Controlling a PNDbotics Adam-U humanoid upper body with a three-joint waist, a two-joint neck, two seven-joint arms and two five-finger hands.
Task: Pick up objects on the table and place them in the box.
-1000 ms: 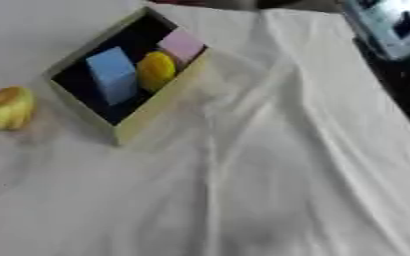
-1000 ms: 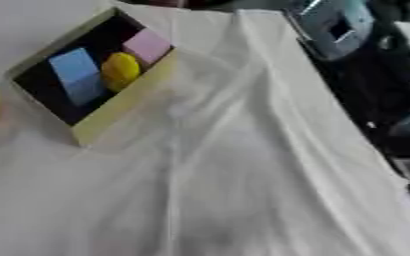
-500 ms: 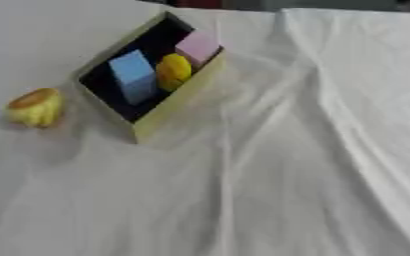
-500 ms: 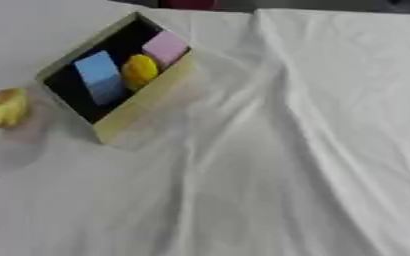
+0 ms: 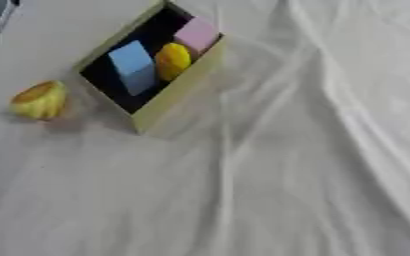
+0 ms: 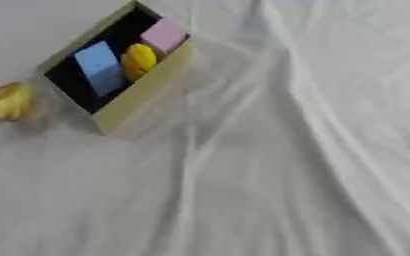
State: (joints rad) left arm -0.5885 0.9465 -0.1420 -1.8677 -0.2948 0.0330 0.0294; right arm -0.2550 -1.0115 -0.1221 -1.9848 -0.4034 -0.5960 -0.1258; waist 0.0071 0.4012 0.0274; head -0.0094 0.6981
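The pale cardboard box (image 5: 175, 90) sits askew on wrinkled white cloth (image 5: 278, 170), dark inside, holding a blue block (image 5: 133, 67), a rounded yellow piece (image 5: 172, 60) and a pink block (image 5: 196, 34). A yellow fruit-like lump (image 5: 39, 100) lies outside, near its left wall, placed as before. Only a bit of one hand shows, at the left eye's top-left corner, so their fingers cannot be told.

Both eyes overhead, sharing box (image 5: 175, 87), cloth (image 5: 287, 175).

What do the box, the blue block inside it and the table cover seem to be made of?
The box looks like thin cardboard: flat pale yellow-green walls, matte, with a dark inside. The blue block seems to be foam or painted wood: flat faces, no shine; I cannot tell which. The table cover is most likely white cloth, since it lies in soft folds and wrinkles.
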